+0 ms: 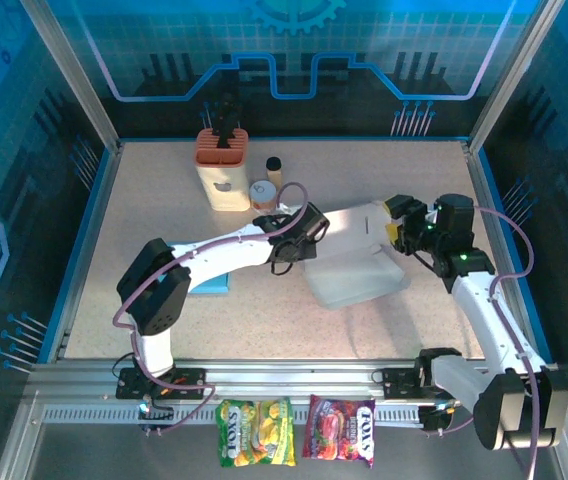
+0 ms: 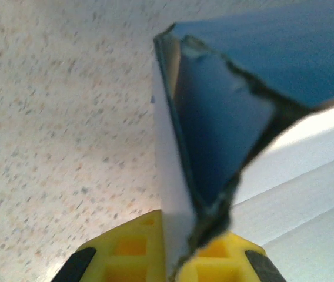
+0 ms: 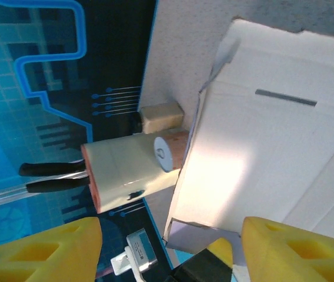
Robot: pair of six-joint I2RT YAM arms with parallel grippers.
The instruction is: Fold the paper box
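Folding looks partly done: the white paper box (image 1: 359, 265) lies near table centre, with its panels creased, its flaps loose and its slot unfilled. At its 10 o'clock edge the left gripper (image 2: 176, 261) is clamped on a flap. At 2 o'clock the right gripper (image 1: 401, 225) is spread and empty. Lettering on the snack packets (image 1: 254, 432) at 6 o'clock is too small to read.

Left arm (image 1: 224, 246) has jaws clamped, right arm (image 1: 489, 305) jaws seemingly spread.
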